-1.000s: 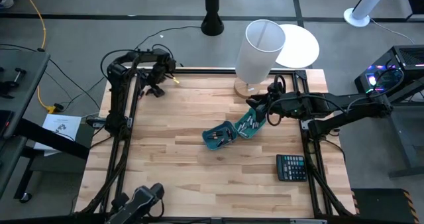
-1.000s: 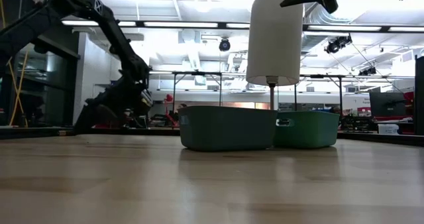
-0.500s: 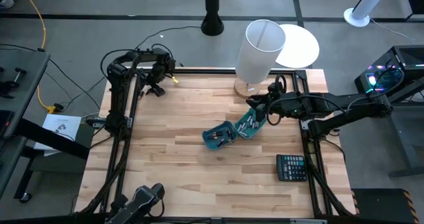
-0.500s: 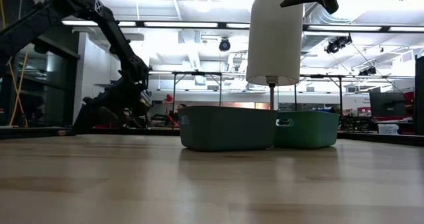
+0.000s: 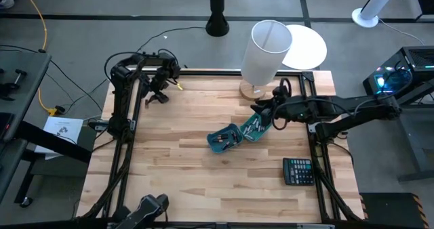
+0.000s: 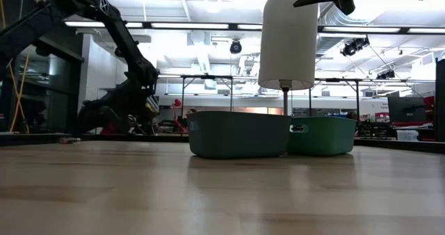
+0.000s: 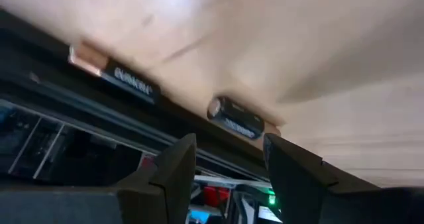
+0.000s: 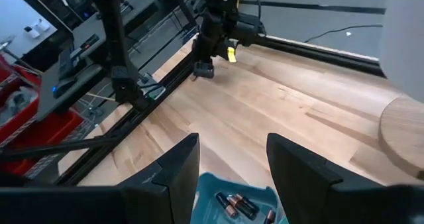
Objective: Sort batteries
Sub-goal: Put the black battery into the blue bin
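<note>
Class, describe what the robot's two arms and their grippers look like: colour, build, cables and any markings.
Both arms are dark, jointed links with black cables looped along them. The left gripper carries a small yellow tag. The right gripper is all black. Each gripper's fingers are flat, dark, blunt-tipped blades.

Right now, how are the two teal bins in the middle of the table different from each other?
In the high view, the left teal bin lies nearer the table's centre, clear of both arms, while the right teal bin sits under the right gripper, whose fingers are open. The left bin's batteries look mostly dark; the right bin's batteries look lighter and silvery. Both are small, the same teal, touching side by side and angled alike.
</note>
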